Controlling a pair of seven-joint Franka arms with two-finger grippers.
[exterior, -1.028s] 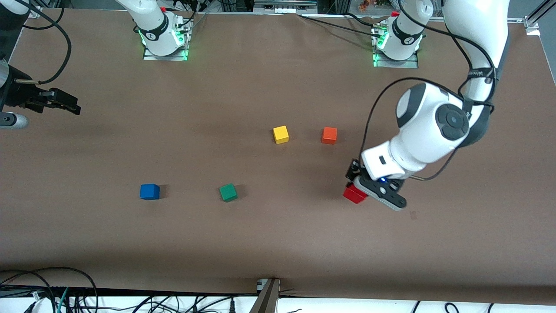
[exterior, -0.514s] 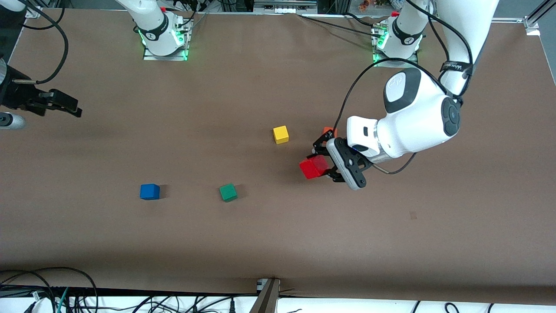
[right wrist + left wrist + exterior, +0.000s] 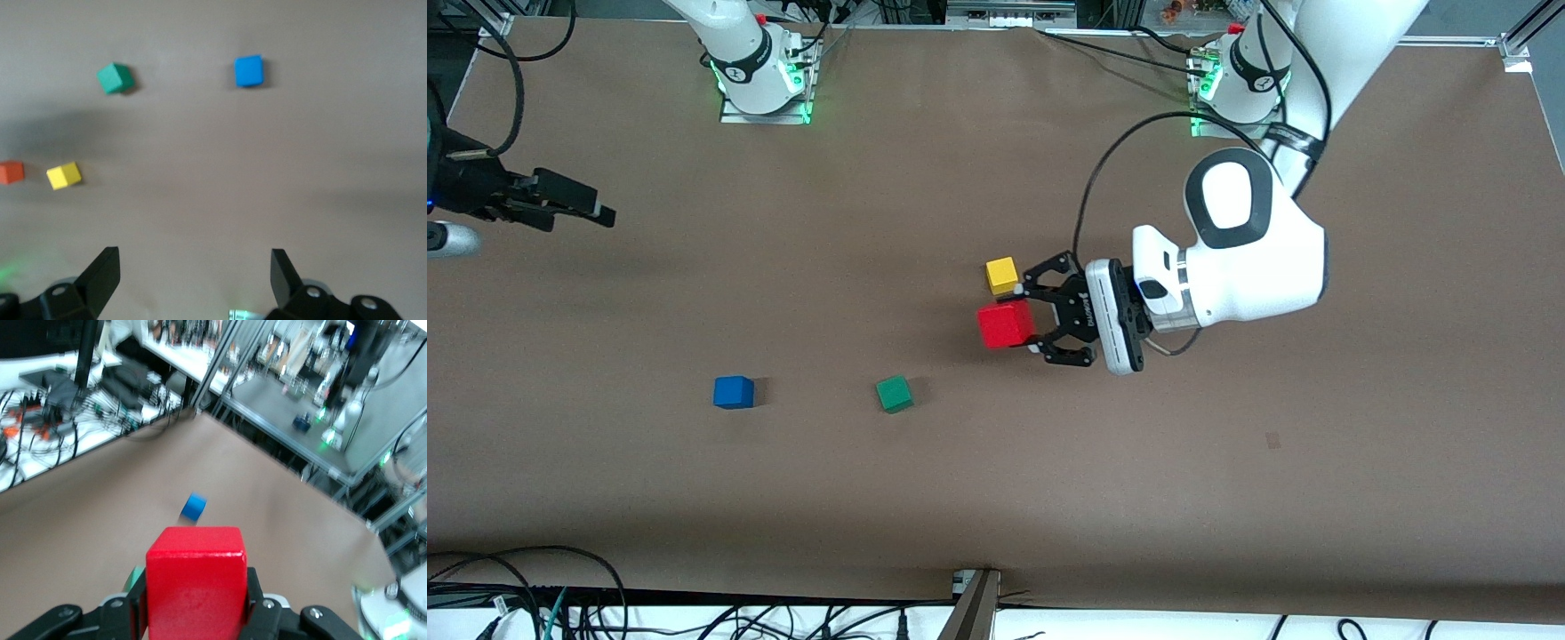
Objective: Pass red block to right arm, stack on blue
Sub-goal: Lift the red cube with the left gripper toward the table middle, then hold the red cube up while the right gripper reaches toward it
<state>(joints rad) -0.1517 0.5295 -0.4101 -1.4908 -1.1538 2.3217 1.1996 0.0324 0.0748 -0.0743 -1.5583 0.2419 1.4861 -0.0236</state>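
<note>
The red block [image 3: 1005,325] is up in the air, clamped between the fingers of my left gripper [image 3: 1025,322], which is turned sideways and points toward the right arm's end of the table. It hangs over bare table just beside the yellow cube [image 3: 1002,276]. In the left wrist view the red block [image 3: 195,587] fills the left gripper [image 3: 195,608], and the blue cube [image 3: 194,507] shows past it. The blue cube [image 3: 734,392] rests on the table toward the right arm's end. My right gripper [image 3: 578,206] hovers open and empty at that end; in its own view the right gripper [image 3: 193,273] has the blue cube [image 3: 249,71] ahead.
A green cube [image 3: 894,394] lies between the blue cube and the held block's place, nearer the front camera than the yellow cube. An orange cube [image 3: 11,172] shows beside the yellow cube [image 3: 64,175] in the right wrist view; the left hand hides it in the front view.
The left arm has lifted the red block off the table and carried it toward the middle, turning its wrist to point at the right arm's end. The right gripper has shifted slightly.
</note>
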